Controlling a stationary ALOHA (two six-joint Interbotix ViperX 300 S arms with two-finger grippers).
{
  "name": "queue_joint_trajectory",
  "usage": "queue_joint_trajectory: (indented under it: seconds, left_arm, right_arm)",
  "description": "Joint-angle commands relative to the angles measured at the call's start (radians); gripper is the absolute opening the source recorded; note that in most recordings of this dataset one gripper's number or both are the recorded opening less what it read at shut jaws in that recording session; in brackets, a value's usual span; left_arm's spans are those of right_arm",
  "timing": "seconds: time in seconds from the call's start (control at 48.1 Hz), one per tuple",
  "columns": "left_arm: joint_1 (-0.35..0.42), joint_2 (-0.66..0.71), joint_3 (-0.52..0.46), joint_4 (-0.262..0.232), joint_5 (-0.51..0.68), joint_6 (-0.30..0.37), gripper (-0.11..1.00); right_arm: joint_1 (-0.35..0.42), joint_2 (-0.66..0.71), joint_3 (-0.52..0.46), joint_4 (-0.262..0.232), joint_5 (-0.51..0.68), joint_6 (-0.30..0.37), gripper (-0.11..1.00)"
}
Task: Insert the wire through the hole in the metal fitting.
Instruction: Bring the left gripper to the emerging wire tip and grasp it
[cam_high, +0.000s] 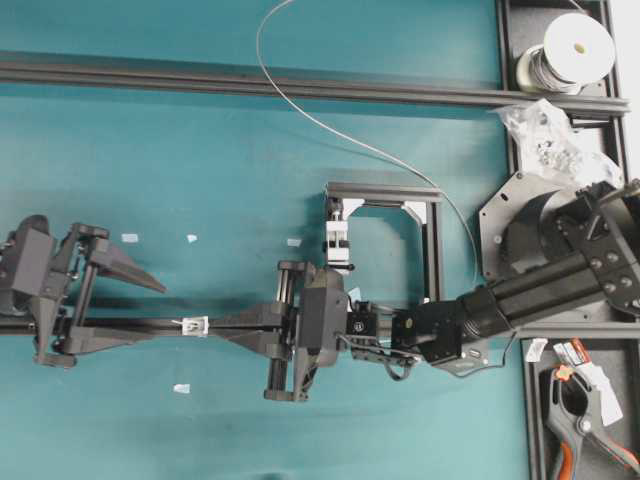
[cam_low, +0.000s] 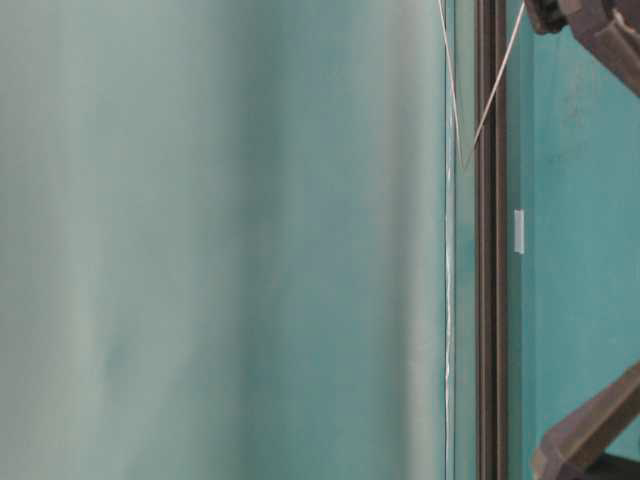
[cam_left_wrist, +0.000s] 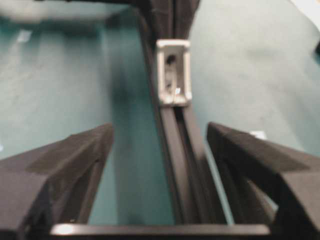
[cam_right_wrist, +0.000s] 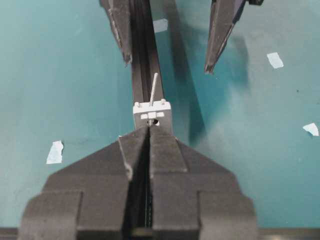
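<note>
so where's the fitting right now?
The fitting sits on the black rail, mid-frame in the right wrist view, just past the shut right gripper. A short wire end sticks out its far side, toward the open left gripper.

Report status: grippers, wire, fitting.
Left gripper open, facing the small square silvery metal fitting on the black rail. Right gripper shut at fitting's near side. Thin silvery-grey wire tip pokes out beyond fitting. No obstruction seen.

The wire (cam_high: 330, 125) runs off the overhead view's top edge. The metal fitting (cam_left_wrist: 173, 72) is blurred in the left wrist view, its hole indistinct. The table-level view is mostly unfocused teal.
</note>
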Motion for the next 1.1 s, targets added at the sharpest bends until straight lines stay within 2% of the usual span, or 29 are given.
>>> queue_joint_trajectory:
  seconds: [0.0,0.499,1.081]
  left_arm:
    - [0.003,-0.005,-0.015,0.002,0.003,0.017,0.88]
    - [0.003,-0.005,-0.052,0.002,0.017,0.021,0.87]
    - [0.011,-0.031,-0.087,0.002,0.063,0.023,0.48]
  right_arm:
    - [-0.003,-0.014,-0.015,-0.005,-0.011,-0.002,0.00]
    - [-0.002,-0.014,-0.014,-0.005,-0.012,-0.002,0.00]
    - [-0.003,-0.014,-0.009,-0.005,-0.011,-0.002,0.00]
